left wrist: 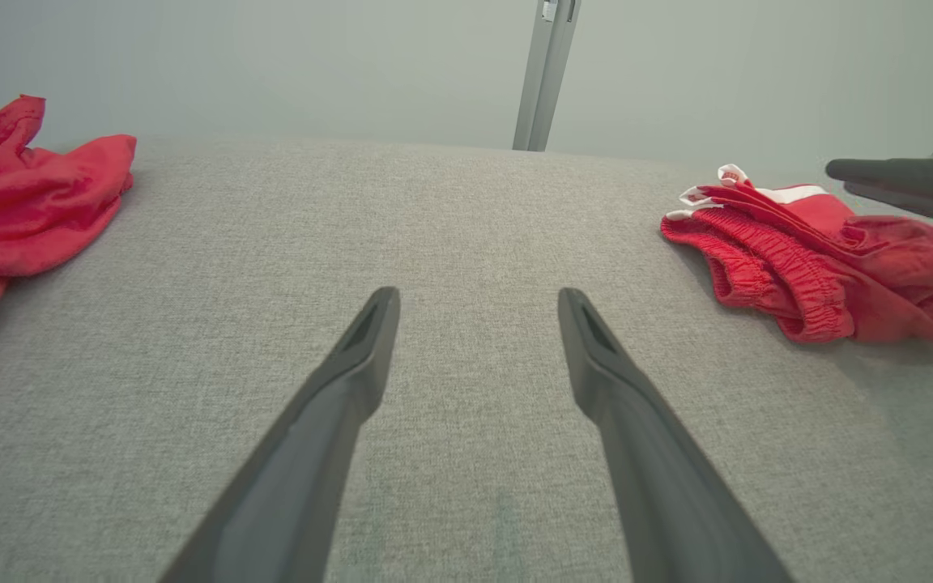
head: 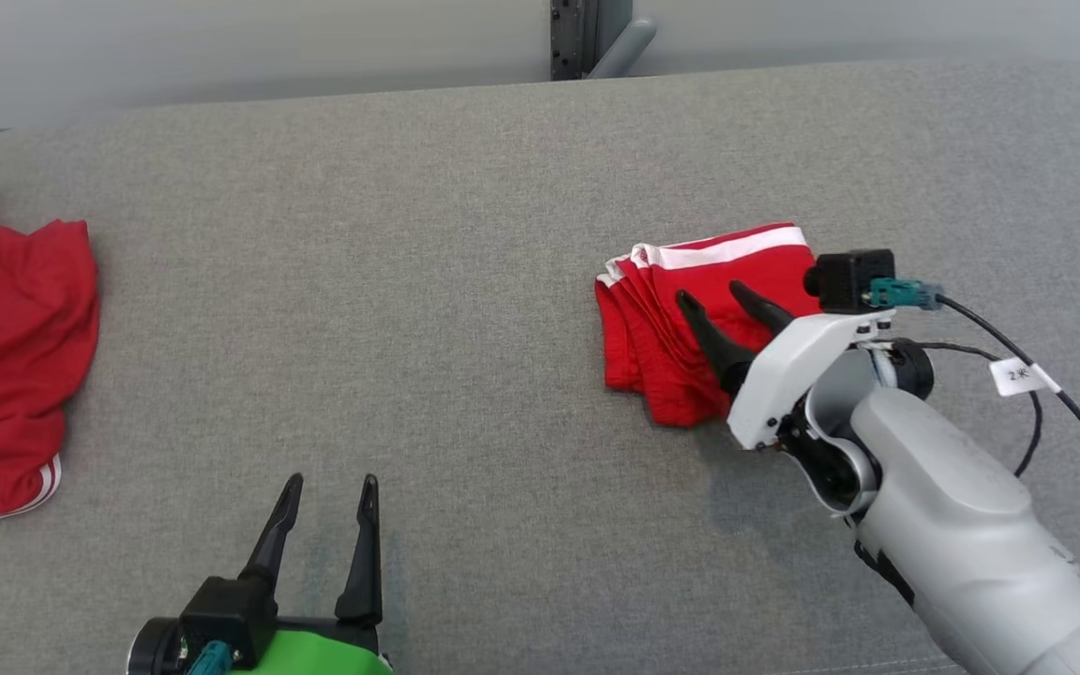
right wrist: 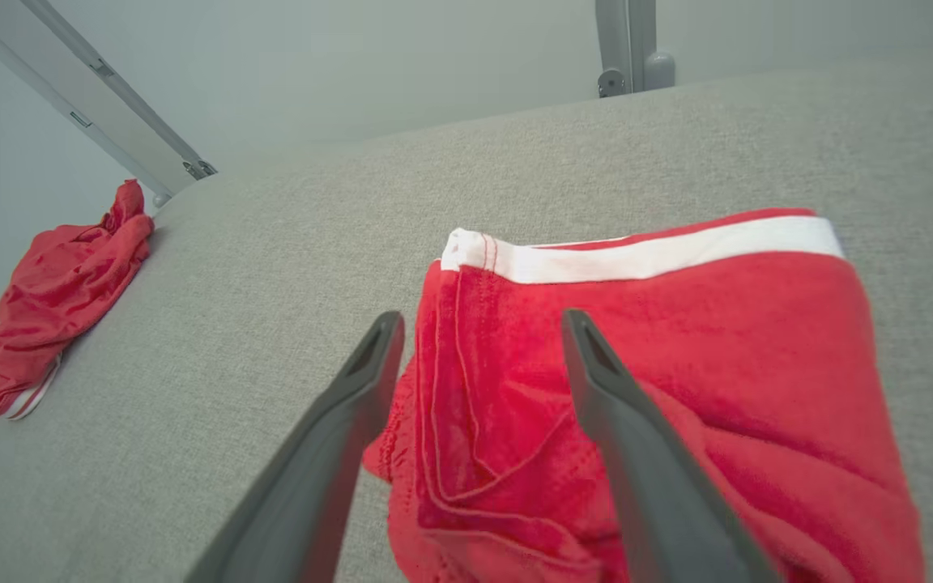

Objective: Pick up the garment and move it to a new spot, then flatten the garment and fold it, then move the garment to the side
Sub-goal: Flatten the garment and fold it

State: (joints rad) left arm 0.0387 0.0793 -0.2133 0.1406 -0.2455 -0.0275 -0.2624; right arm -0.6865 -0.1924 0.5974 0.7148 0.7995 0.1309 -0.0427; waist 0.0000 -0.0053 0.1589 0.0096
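Right fingers (right wrist: 357,405): spread wide, empty, angled down over the folded garment (right wrist: 717,364); tips may brush the cloth.
Garment: folded red, white band, lying at the table's (head: 409,234) right side, apparently set aside.
Left fingers (head: 273,530): open, empty, parked low.
Crumpled red cloth (head: 6,356): far left, apart.

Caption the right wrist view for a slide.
Open right end effector over folded red shorts on grey surface; crumpled red garment beyond.

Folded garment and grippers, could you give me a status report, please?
Left gripper open, idle. Right gripper open over folded garment. Crumpled red garment far left, apart.
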